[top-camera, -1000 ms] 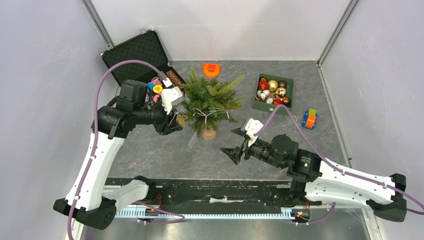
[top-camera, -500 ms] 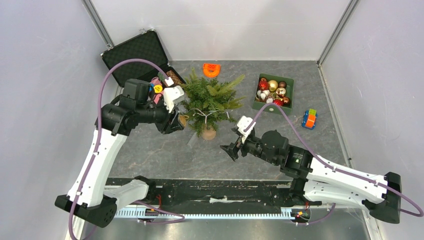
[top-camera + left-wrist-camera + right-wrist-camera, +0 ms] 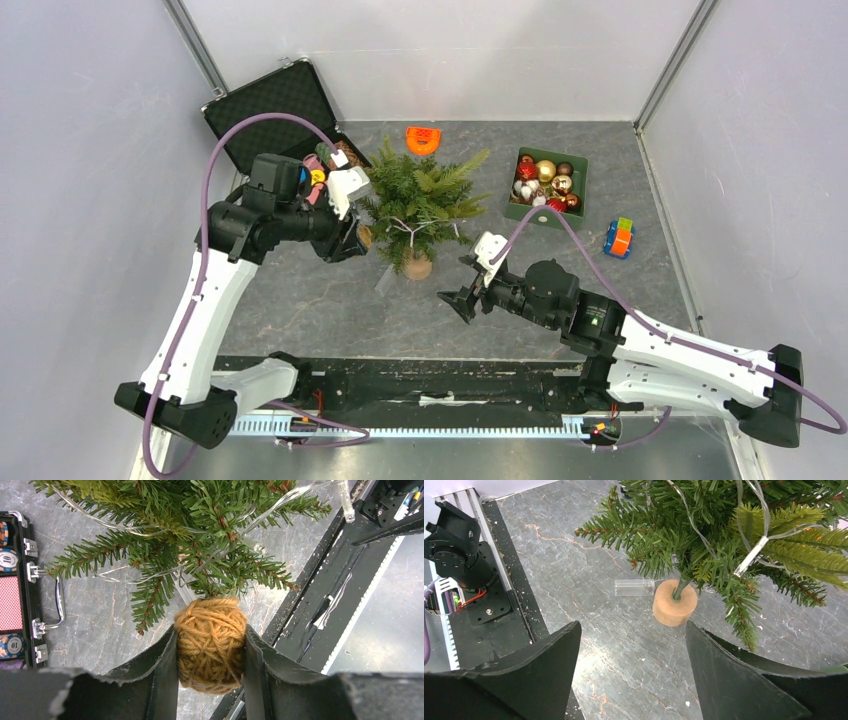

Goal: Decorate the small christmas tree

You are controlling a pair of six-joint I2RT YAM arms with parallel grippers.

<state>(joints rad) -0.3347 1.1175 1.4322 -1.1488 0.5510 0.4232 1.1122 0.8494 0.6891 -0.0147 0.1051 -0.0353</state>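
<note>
Left wrist view shows the left end effector [image 3: 210,630] squeezing a yarn ball [image 3: 210,652], with the small christmas tree [image 3: 212,572] just past it at twelve o'clock; a hard push could tip the tree over.

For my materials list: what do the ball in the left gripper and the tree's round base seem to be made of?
The yarn ball looks like wool or acrylic yarn, matte mustard: twisted strands cross over it. The base of the small christmas tree looks like bare wood, perhaps cork: tan, matte, smooth.
</note>
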